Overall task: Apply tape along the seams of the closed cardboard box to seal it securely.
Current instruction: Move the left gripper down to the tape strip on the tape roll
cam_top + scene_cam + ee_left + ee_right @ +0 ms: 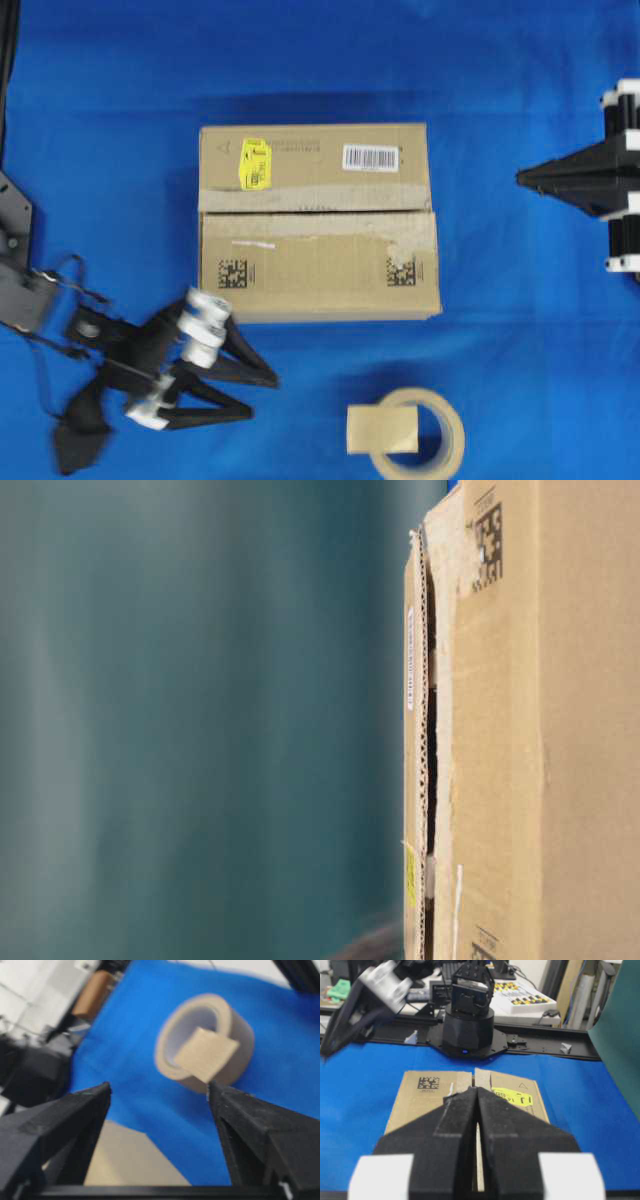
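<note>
The cardboard box lies closed in the middle of the blue cloth, also visible in the right wrist view and the table-level view. Its seam runs across the top, edged by worn pale tape. A short beige piece of tape rests on the tape roll, seen ahead in the left wrist view. My left gripper stands open and empty left of the roll, jaws wide apart. My right gripper is shut, hovering right of the box.
In the left wrist view the tape roll lies flat ahead of the jaws. A flat beige patch shows just below the left jaws; it is part of the cardboard box. The left arm's base stands beyond the box.
</note>
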Available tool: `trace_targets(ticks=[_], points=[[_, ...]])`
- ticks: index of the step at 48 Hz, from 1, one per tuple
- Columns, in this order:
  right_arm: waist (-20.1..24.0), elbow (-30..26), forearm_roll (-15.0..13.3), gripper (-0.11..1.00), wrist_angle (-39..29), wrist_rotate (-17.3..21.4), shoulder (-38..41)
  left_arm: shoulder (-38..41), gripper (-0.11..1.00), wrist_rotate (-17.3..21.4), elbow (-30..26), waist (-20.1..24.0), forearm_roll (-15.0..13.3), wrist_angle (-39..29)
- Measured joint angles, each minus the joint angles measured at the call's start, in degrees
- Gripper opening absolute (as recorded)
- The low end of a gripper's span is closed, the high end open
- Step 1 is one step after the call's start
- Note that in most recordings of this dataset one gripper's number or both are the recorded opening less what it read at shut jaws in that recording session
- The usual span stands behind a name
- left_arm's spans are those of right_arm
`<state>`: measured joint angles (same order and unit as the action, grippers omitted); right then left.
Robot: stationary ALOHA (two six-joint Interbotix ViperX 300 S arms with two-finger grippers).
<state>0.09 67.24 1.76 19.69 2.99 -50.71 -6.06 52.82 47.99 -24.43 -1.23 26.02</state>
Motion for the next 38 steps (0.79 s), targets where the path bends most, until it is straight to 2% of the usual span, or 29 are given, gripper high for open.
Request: trace_targets(ticks=[8,14,29,38], points=[[0.1,0.0,-0.1,0.01,0.0,0.0,0.4,9.1,0.75,9.4,-6.9,-0.2,-0.2,-3.5],[0.1,0.0,-0.2,0.01,0.0,0.0,0.4,13.7,0.75,13.2,-10.7,-0.3,-0.2,-4.2],[1.1,0.0,-0.8,0.01,-0.6,-0.1,0.4,23.7,0.75,17.1,-19.1,-0.3,-0.3,-4.5],[3.3,0.2,-0.9,0.01,-0.7,-0.1,0.4,26.0,0.72,17.3,-21.7,-0.3,-0.3,-4.7]])
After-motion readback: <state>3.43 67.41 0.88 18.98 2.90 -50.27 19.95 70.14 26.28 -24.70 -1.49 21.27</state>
